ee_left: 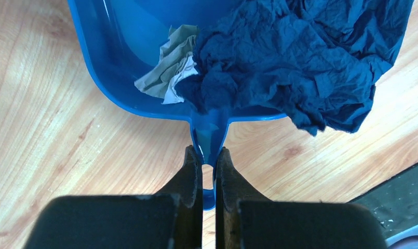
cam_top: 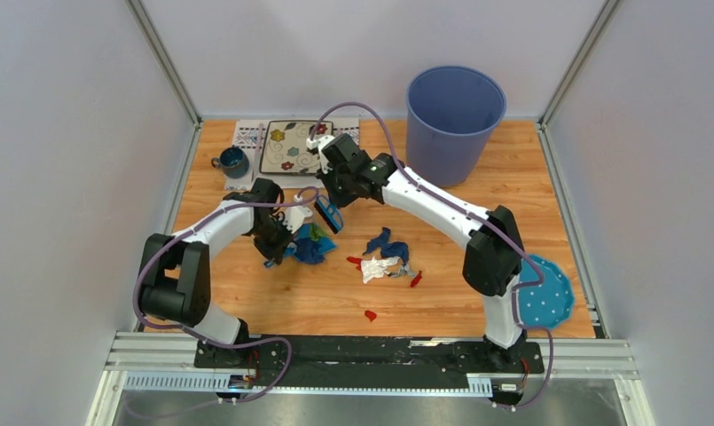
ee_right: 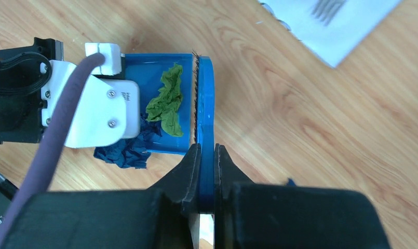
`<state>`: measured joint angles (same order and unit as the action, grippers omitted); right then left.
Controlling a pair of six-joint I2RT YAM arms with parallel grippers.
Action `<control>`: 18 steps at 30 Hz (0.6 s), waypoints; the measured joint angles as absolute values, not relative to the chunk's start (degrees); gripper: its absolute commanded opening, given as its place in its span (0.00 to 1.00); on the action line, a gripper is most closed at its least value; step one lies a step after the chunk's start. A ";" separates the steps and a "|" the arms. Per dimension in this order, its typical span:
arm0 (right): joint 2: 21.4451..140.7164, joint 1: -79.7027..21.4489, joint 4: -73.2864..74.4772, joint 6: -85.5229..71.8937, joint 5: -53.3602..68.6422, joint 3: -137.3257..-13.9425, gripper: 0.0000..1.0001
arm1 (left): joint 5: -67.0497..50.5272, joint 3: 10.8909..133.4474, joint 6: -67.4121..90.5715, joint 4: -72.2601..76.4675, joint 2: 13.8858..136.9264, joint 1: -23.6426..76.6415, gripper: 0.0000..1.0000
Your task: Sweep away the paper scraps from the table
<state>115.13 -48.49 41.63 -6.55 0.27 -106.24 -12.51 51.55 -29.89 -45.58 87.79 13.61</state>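
Note:
My left gripper [cam_top: 280,232] is shut on the handle of a blue dustpan [ee_left: 118,46] resting on the table [cam_top: 477,222]. In the pan lie a large dark blue crumpled paper [ee_left: 300,57] and a small green-grey scrap [ee_left: 170,67]. My right gripper [cam_top: 328,204] is shut on a blue brush [ee_right: 205,104], which is held up in the air, clear of the pan and table. To the right of the pan, loose on the table, lie dark blue scraps [cam_top: 384,244], a white scrap [cam_top: 373,269] and red bits [cam_top: 370,314].
A tall blue bin [cam_top: 453,111] stands at the back right. A patterned placemat [cam_top: 247,135] with a flowered plate [cam_top: 291,146] and a dark blue cup [cam_top: 233,161] lie at the back left. A blue polka-dot cloth [cam_top: 544,297] lies at the right edge.

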 measured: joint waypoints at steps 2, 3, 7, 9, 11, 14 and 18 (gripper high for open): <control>113.08 -48.47 42.81 -5.98 -1.45 -106.19 0.00 | -14.24 51.40 -29.85 -45.30 86.76 13.58 0.00; 111.46 -48.47 43.51 -5.52 -2.22 -106.15 0.00 | -15.40 51.27 -29.69 -45.10 85.80 13.56 0.00; 103.81 -48.34 44.23 -3.03 -3.62 -106.08 0.00 | -20.84 48.90 -28.03 -40.88 81.84 13.56 0.00; 99.07 -48.21 44.16 -1.50 -3.97 -106.13 0.00 | -23.55 46.81 -26.74 -38.46 80.14 13.56 0.00; 94.61 -47.70 44.12 -0.12 -4.14 -106.43 0.00 | -25.56 45.06 -25.50 -36.42 79.35 13.56 0.00; 89.95 -46.50 44.12 1.45 -5.04 -107.85 0.00 | -27.64 43.77 -23.88 -33.93 79.09 13.56 0.00; 87.59 -42.54 44.84 3.27 -7.68 -110.41 0.00 | -29.95 43.53 -22.50 -31.66 78.00 13.56 0.00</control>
